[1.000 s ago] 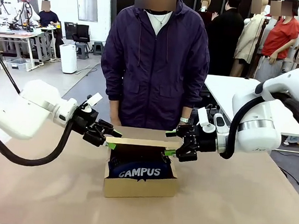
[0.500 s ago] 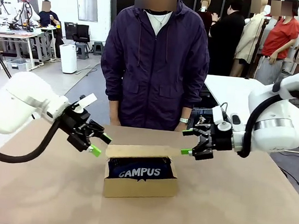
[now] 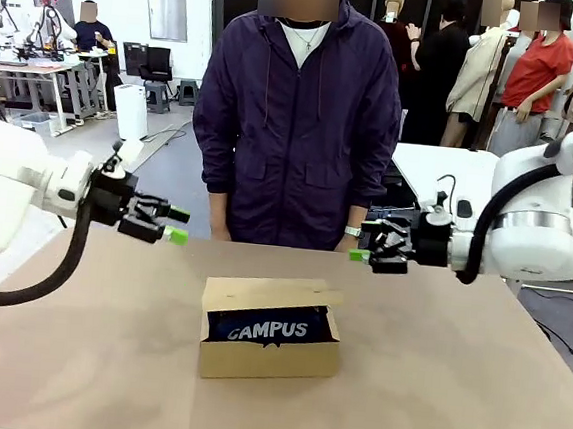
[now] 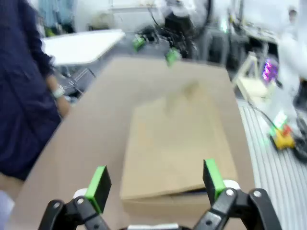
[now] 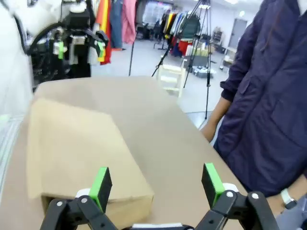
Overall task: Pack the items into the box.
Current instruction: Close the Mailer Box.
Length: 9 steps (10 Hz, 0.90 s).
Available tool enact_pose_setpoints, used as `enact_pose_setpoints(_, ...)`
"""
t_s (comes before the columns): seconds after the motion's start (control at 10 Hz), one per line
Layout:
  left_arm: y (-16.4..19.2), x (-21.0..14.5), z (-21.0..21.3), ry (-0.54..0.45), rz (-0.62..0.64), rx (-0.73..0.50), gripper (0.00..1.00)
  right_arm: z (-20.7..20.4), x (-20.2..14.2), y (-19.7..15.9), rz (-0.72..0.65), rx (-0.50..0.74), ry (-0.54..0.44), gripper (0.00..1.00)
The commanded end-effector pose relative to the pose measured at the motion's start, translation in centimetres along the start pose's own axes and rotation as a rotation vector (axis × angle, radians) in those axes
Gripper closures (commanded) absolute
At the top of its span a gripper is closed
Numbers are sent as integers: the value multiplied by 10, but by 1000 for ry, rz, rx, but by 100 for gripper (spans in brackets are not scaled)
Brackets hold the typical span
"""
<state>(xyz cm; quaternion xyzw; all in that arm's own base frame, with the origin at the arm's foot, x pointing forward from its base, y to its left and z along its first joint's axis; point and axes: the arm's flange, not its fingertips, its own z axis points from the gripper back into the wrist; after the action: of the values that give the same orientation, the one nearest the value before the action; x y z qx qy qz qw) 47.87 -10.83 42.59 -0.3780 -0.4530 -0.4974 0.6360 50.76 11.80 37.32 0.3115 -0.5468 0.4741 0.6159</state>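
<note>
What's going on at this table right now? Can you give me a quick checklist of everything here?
Surface: brown table, bare around the box.
Job's things: box mid-table, lid lowered but gaping at the front; pencil case inside, "CAMPUS" showing.
Clutter: nothing seen.
Grippers: left gripper and right gripper open, empty, raised either side of the box.
Cables: black hose loops under the left arm.
Surroundings: person at far side; other tables and people behind.

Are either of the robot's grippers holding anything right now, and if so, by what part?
Nothing is held. The left gripper and right gripper are both open and empty, off either side of the box.
</note>
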Motion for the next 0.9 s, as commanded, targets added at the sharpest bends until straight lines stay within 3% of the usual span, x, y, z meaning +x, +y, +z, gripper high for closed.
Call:
enact_pose_setpoints(0.0,12,-7,-32,-110,-7,64,0,-37,13,-7,-104,-48,-58,0)
enact_pose_setpoints(0.1,18,-10,-46,-107,16,6,0,-52,19,-8,-137,-18,-29,0)
enact_pose_setpoints(0.3,22,-22,-78,-89,76,-155,0,-80,14,1,-145,171,33,0)
enact_pose_setpoints(0.4,19,-28,-87,-41,91,-156,0,-86,12,7,-129,234,54,0)
enact_pose_setpoints(0.6,6,-34,-100,-26,123,-273,0,-94,8,22,-61,369,176,0)
enact_pose_setpoints(0.8,-4,-45,-110,12,131,-319,0,-91,3,34,-29,415,211,0)
